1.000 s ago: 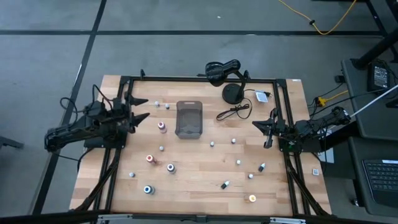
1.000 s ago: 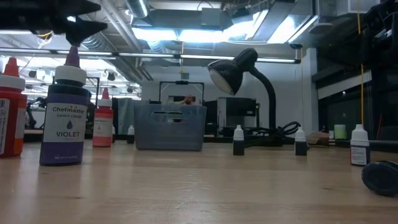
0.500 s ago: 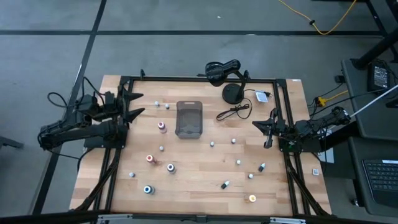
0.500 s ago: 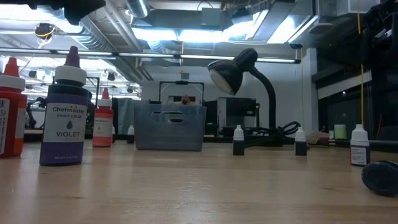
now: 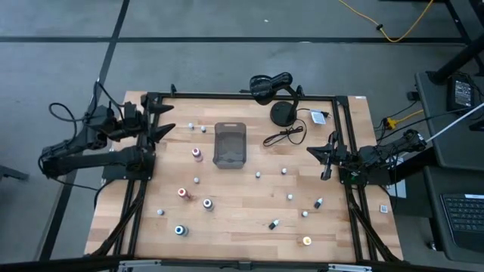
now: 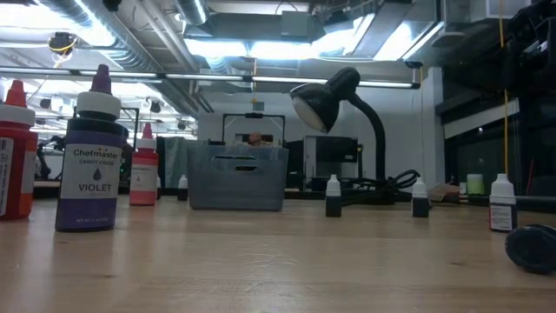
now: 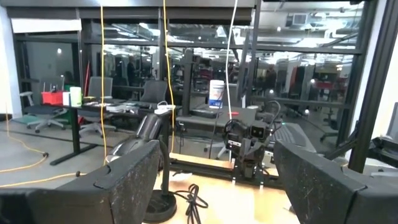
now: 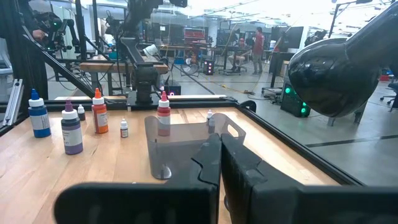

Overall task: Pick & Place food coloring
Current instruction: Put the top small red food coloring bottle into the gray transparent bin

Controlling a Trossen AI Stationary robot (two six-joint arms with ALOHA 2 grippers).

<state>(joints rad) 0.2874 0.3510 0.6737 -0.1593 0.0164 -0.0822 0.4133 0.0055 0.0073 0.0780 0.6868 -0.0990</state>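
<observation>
High view: food coloring (image 5: 197, 153) lies apart from left gripper (image 5: 161, 122) (fingers spread, empty).

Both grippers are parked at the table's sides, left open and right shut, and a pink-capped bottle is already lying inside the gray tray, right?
Not quite. The high view shows the gray tray with no bottle in it; the pink-capped bottle stands on the table beside it. The rest holds: left gripper open, right gripper shut, each at its side.

Both arms are dark, jointed and trailed by looping black cables, each ending in a black claw, the left claw (image 5: 160, 122) and right claw (image 5: 327, 157), with two tapered, pointed fingers.
</observation>
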